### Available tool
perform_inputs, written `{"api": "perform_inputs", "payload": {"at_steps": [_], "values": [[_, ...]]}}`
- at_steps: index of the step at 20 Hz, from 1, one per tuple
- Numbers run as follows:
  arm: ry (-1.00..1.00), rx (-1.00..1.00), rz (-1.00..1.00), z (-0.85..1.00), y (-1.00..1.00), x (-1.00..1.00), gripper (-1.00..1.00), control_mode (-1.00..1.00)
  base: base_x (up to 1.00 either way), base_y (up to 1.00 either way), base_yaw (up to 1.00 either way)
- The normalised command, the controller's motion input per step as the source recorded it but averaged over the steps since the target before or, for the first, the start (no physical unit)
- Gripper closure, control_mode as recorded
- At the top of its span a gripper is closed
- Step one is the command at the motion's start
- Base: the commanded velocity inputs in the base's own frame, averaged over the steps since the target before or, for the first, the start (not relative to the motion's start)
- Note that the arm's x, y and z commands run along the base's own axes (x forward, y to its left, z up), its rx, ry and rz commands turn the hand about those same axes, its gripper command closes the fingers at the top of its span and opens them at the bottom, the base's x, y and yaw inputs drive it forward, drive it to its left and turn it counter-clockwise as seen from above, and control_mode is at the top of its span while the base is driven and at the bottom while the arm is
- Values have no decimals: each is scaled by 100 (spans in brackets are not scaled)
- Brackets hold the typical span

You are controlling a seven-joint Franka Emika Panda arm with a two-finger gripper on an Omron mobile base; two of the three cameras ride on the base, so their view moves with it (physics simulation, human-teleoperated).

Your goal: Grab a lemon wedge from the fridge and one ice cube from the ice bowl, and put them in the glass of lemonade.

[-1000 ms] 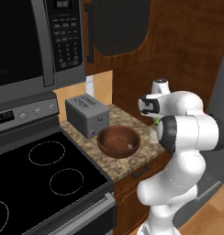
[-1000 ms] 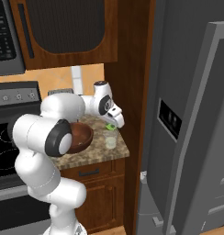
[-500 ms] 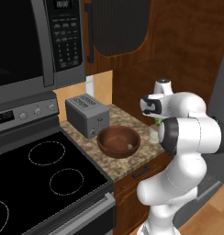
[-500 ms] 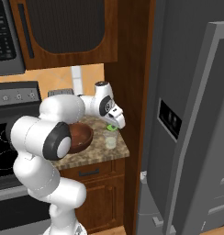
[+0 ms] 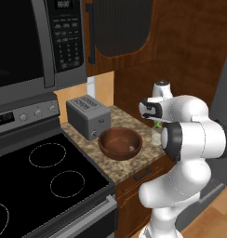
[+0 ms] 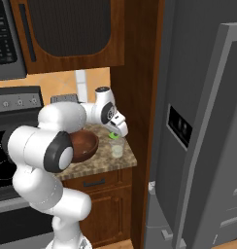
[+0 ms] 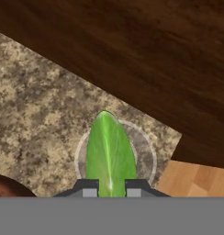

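In the hand view the one pincer (image 7: 111, 193) grips one green wedge (image 7: 109, 153), the lemon wedge of the task though green in colour, its two dark fingertips (image 7: 89, 188) pressed narrowly against the wedge's sides at 6 o'clock. The wedge's point reaches toward 12 o'clock and lies across the round rim of one glass of lemonade (image 7: 143, 149) directly below it. The glass stands on the speckled granite tabletop (image 7: 36, 105), near the corner where the stone ends at 3 o'clock.

In the right base view the pincer (image 6: 114, 136) hangs just above the single clear glass (image 6: 116, 150), with the green wedge (image 6: 112, 136) showing at its tip. At 9 o'clock from the glass sits one ice bowl (image 6: 86, 145), dark reddish-brown wood, partly behind the arm.

The left base view shows that bowl (image 5: 120, 144) with one pale ice cube (image 5: 131, 148) inside, toward its 4 o'clock side. Beyond it, at 10 o'clock, stands one grey toaster (image 5: 87, 116) with two slots. One fridge (image 6: 203, 146) stands at 3 o'clock of the tabletop, its door open, behind a brown wooden panel (image 6: 140, 97).
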Motion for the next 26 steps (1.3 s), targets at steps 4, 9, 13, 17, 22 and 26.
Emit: {"api": "perform_inputs", "payload": {"at_steps": [4, 9, 13, 17, 22, 26], "values": [[0, 0, 0, 0, 0, 0, 100, -100, 0, 0, 0], [0, 0, 0, 0, 0, 4, 100, -100, 0, 0, 0], [0, 0, 0, 0, 0, 0, -100, -100, 0, 0, 0], [0, 0, 0, 0, 0, 0, -100, -100, 0, 0, 0], [0, 0, 0, 0, 0, 0, -100, -100, 0, 0, 0], [-1, 0, 0, 0, 0, -13, -100, -100, 0, 0, 0]]}}
